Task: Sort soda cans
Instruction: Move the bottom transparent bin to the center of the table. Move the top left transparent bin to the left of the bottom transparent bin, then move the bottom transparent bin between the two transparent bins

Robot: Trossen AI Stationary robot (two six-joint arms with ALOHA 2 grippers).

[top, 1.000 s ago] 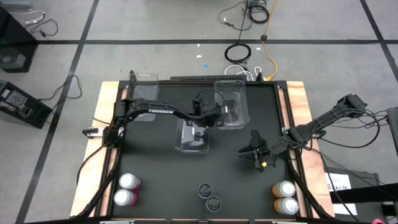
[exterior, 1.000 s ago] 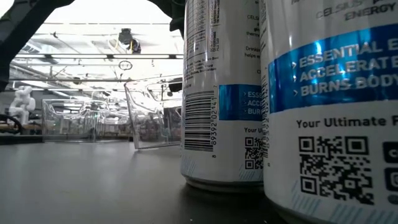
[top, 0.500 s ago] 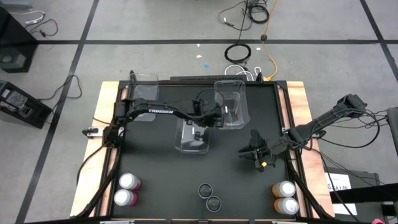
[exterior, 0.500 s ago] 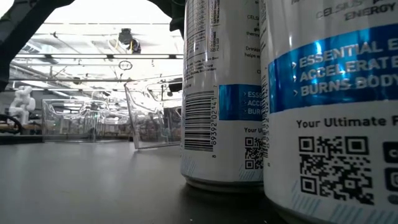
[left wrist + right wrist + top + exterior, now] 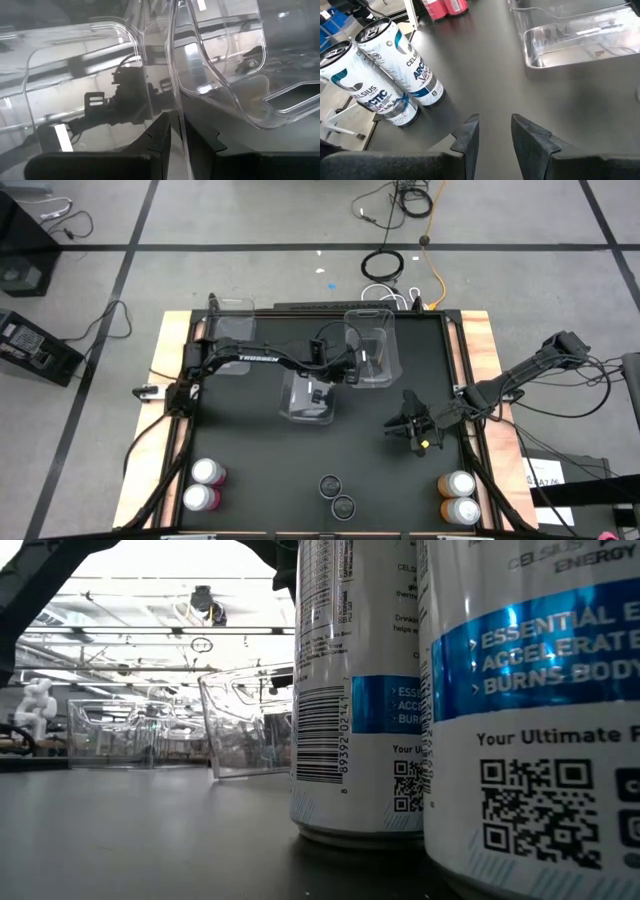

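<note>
Near the worktop's middle, left gripper (image 5: 340, 370) is clamped on the thin wall of a clear bin (image 5: 308, 398), a second clear bin (image 5: 370, 345) just beside it toward the back edge. Right gripper (image 5: 418, 438) hovers over bare worktop (image 5: 250, 470) right of centre, fingers slightly parted, holding nothing. Along the front edge: 2 pink cans (image 5: 203, 485) at the left corner, 2 white-and-blue cans (image 5: 337, 496) mid-edge, 2 orange cans (image 5: 458, 496) at the right corner.
</note>
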